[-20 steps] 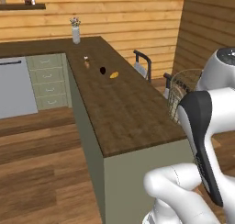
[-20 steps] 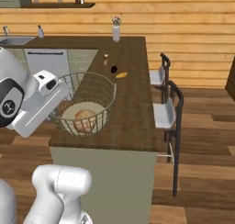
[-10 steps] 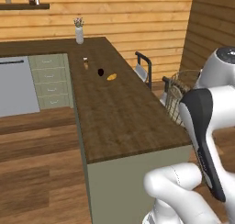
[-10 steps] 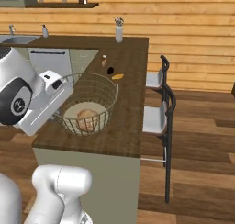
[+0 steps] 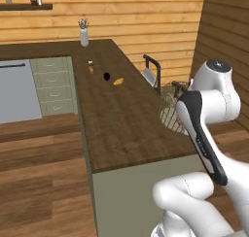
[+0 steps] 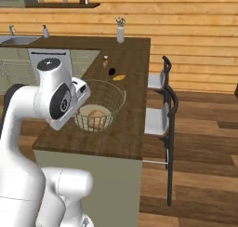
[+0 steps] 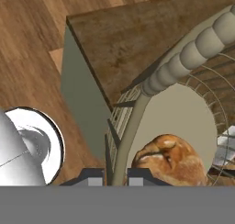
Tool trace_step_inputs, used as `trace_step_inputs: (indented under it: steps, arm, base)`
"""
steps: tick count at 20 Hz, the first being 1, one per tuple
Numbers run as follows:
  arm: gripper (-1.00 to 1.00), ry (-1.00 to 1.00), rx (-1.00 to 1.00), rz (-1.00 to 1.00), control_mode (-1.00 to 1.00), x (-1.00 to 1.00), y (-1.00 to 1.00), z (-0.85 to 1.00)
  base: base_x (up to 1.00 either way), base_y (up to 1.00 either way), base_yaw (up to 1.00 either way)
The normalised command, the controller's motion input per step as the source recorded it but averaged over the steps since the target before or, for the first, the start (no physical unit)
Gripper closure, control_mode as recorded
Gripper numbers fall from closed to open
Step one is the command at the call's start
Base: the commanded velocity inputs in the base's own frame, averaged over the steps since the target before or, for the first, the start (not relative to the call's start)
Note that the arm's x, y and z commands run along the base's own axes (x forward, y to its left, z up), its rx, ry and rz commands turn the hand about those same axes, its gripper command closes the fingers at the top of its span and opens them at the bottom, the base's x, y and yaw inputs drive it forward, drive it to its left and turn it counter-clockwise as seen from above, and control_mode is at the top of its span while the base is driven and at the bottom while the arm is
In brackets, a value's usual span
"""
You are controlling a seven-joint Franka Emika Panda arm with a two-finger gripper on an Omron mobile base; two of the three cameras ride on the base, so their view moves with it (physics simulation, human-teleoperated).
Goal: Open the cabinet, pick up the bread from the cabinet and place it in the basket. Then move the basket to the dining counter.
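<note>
Two dark fingertips of the gripper (image 7: 114, 175) pinch the basket (image 7: 183, 58) wall low in the hand view, bread (image 7: 172, 161) lying inside at lower right.

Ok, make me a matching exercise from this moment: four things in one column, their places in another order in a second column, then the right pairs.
Things:
1. bread
2. basket
3. vase
4. bar stools

Places:
A. at the far end of the dining counter, by the wall
B. on the floor along the counter's side
C. inside the basket
D. over the counter's near end, its rim between the fingers of the gripper

Pairs: 1-C, 2-D, 3-A, 4-B
</note>
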Motion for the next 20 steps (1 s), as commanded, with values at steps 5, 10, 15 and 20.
trace_step_inputs:
  steps: [5,10,15,20]
  arm:
    - [1.00,0.14,0.02,0.14,-1.00,1.00,0.00,-0.68]
    - [1.00,0.13,0.00,0.09,-1.00,1.00,0.05,-0.60]
    - [1.00,0.12,0.00,0.05,-1.00,1.00,0.00,-0.55]
    - [1.00,0.12,0.00,0.06,-1.00,0.97,0.03,-0.75]
  base:
    - [0.00,0.00,0.00]
    - [0.00,0.00,0.00]
    - [0.00,0.00,0.00]
    - [0.00,0.00,0.00]
